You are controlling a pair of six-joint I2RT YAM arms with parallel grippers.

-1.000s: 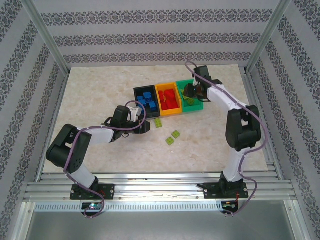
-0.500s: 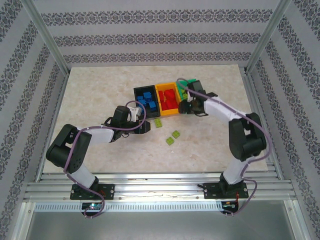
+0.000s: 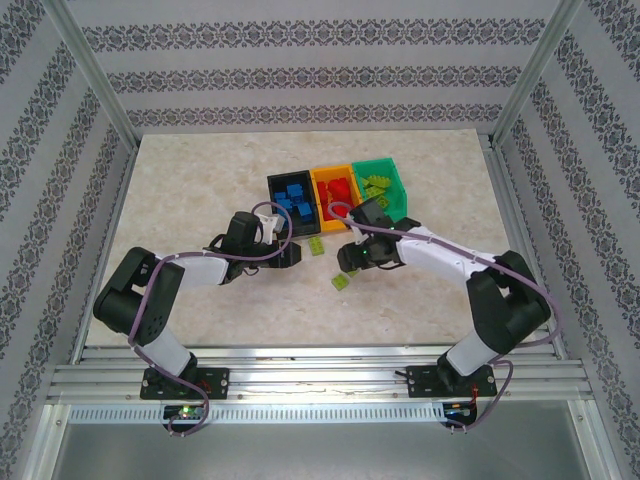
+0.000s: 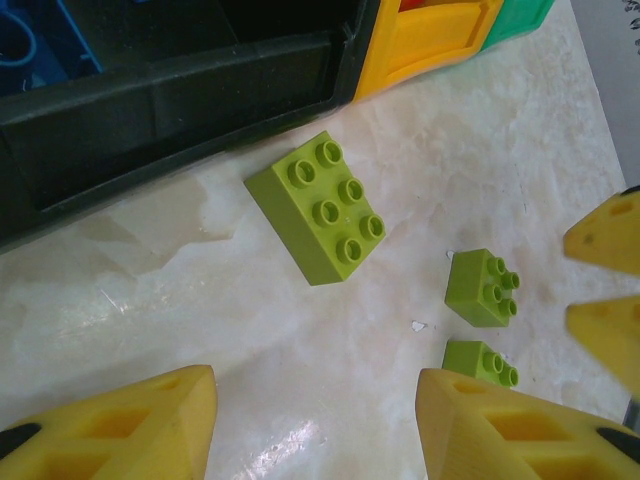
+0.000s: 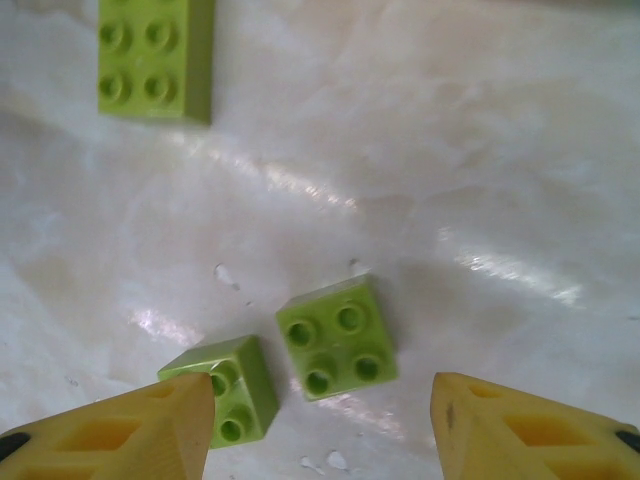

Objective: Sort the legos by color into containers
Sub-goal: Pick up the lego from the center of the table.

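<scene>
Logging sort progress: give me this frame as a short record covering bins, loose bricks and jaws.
black bin: blue bricks
orange-yellow bin: red bricks
green bin: lime bricks
loose on table: six-stud lime brick by the black bin; two small lime bricks nearer the arms
left jaws: open, empty, facing the six-stud lime brick
right jaws: open, empty, above the two small lime bricks

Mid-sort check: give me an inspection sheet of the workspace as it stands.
Surface: pale marbled tabletop, glossy.
Job's things: black plastic bin holds blue bricks, orange-yellow plastic bin red bricks, green plastic bin lime bricks; one six-stud lime brick and two four-stud lime bricks loose on the tabletop.
Clutter: nothing seen.
Grippers: left gripper open, empty, facing the six-stud brick; right gripper open over the two four-stud bricks.
Cables: purple cables looped along both arms.
Surroundings: patterned walls, aluminium frame.
</scene>
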